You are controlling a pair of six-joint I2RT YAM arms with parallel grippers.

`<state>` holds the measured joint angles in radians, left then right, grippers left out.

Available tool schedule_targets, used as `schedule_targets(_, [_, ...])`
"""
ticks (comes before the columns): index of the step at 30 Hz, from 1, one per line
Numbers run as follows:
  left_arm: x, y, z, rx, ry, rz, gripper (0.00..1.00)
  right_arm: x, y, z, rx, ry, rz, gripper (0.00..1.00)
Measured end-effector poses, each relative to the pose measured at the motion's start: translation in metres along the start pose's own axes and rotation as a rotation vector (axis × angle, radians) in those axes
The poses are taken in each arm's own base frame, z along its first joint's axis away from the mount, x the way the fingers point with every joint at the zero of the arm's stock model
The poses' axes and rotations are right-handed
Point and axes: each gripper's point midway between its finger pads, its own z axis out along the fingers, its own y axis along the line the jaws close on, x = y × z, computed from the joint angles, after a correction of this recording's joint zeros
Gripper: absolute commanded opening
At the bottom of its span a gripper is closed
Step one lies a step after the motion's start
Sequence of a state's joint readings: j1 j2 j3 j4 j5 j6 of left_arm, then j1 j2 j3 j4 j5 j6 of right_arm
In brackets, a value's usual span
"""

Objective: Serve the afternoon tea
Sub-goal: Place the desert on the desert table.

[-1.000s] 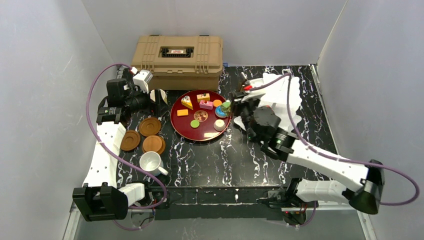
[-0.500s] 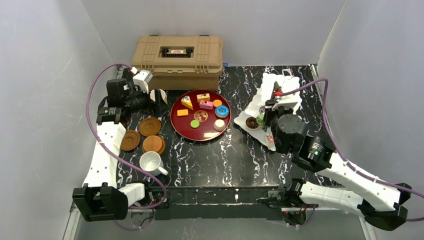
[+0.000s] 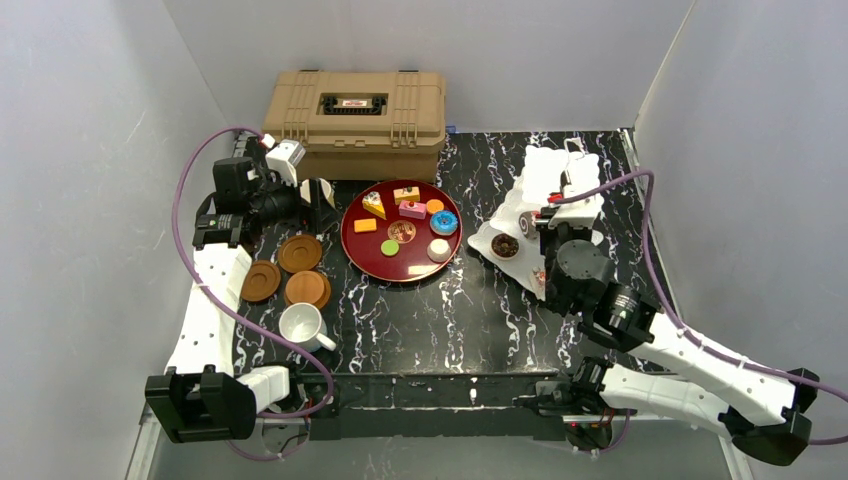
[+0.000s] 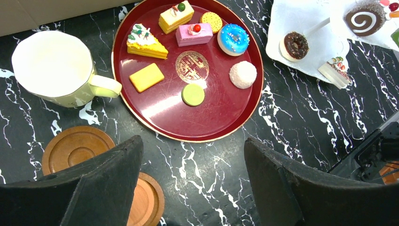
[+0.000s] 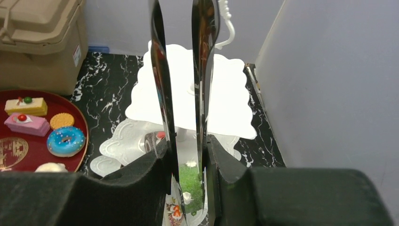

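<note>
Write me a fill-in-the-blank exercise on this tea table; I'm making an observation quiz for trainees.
On the red tray, the doughnut is ____.
Beside the white mug lie ____ brown saucers.
The tongs are clamped between the fingers of the ____ arm.
Missing words: blue; three; right.
</note>
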<state>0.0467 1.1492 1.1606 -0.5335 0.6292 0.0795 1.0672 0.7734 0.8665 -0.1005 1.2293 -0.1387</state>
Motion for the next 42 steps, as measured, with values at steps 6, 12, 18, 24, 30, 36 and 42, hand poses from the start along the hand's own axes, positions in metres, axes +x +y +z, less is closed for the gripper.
schedule_targets(6, [-0.002,-0.001,0.000,0.004,0.001,-0.003,0.76,-0.016,-0.012,0.001,0.052,-0.040,0.041,0.28])
schedule_targets(12, [-0.005,-0.002,-0.001,0.008,-0.004,-0.001,0.76,-0.019,-0.013,0.018,0.120,-0.044,0.033,0.28])
schedule_targets(18, [-0.004,-0.002,-0.001,0.008,-0.004,0.001,0.76,0.013,-0.009,0.043,0.154,0.000,-0.032,0.34])
schedule_targets(24, [-0.003,-0.002,-0.001,0.008,0.003,-0.003,0.76,0.015,-0.010,0.046,0.146,-0.008,0.011,0.54])
schedule_targets(30, [-0.002,-0.002,-0.001,0.008,0.003,-0.004,0.77,0.009,-0.014,0.042,0.134,-0.026,0.069,0.59])
schedule_targets(36, [-0.003,-0.002,-0.002,0.008,0.003,-0.004,0.77,0.008,-0.020,0.036,0.121,-0.028,0.086,0.53])
schedule_targets(42, [-0.003,-0.002,-0.002,0.008,0.003,-0.004,0.77,-0.010,-0.015,0.027,-0.003,-0.055,0.104,0.49])
